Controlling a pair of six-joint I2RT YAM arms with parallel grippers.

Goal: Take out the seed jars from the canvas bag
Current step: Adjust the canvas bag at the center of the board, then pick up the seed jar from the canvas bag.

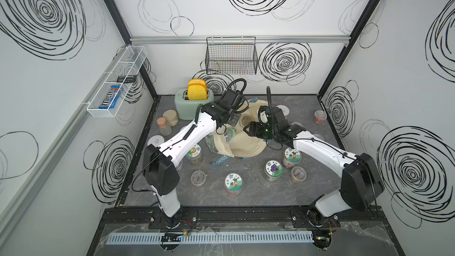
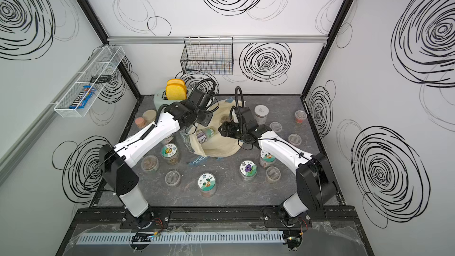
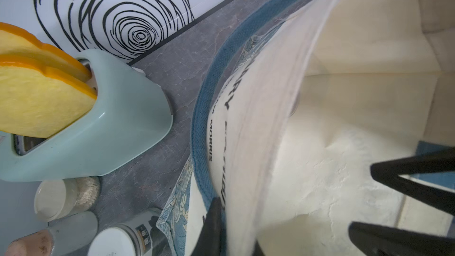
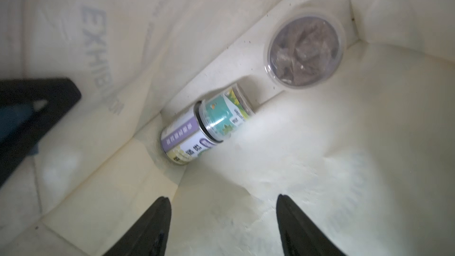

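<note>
Left gripper (image 3: 231,220) pinches bag (image 1: 246,145) rim; inner finger hidden behind blurred canvas; fingertips hidden under arm in both top views. Right gripper (image 4: 221,198) in bag mouth, jaws part-spread, holding nothing. Inside bag: labelled jar (image 4: 206,126) on side, label print unreadable; clear-lid jar (image 4: 304,48) upright, brown contents. Bag side reads "MORRIS"; strap (image 1: 222,161) shows "ORRIS". Toaster (image 1: 194,107) near bag. Sticker-lid jars (image 1: 233,181) stand around on tabletop (image 1: 246,200).

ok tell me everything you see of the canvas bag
The canvas bag is cream cloth with blue-grey straps lettered MORRIS and a green patterned panel. It lies slumped near the toaster, mouth open. The left gripper pinches its rim; the right gripper hangs open inside. A tipped jar and an upright jar sit in it.
</note>
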